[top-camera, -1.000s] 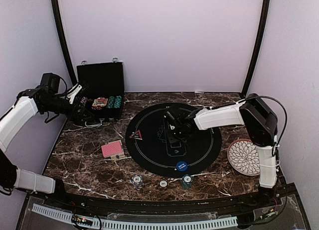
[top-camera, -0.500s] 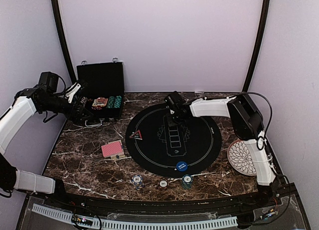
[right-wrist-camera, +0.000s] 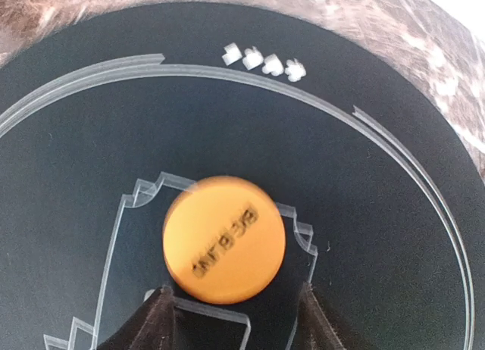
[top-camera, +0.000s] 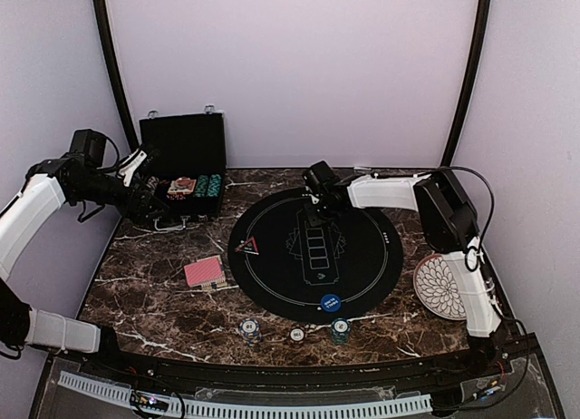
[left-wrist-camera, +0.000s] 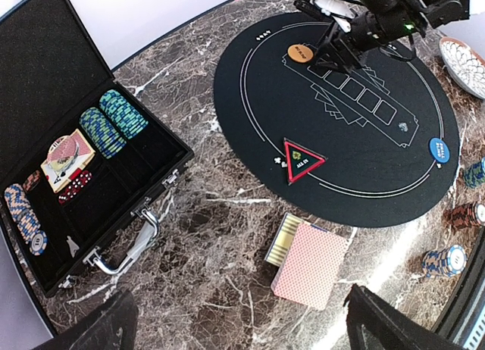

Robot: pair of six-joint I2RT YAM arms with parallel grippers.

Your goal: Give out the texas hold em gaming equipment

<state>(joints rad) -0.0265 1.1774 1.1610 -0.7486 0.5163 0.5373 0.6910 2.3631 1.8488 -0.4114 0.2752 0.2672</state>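
Marble tabletop (top-camera: 154, 292) update: my right gripper (right-wrist-camera: 235, 308) just swung to the black mat's (top-camera: 381, 256) far edge and opened partway, now empty. Orange button (right-wrist-camera: 224, 239) lies flat there, so that one's placed, I'd say.

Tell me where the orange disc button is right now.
In the right wrist view the orange disc button lies on the black round mat, near its far edge, just ahead of the open right gripper.

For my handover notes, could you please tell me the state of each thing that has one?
Black hard case with metal latches: open, lid up.
Orange round disc button: lying flat, ungripped.
Red-backed playing-card deck: stacked, face down.
Left claw: open.
Right claw: open.
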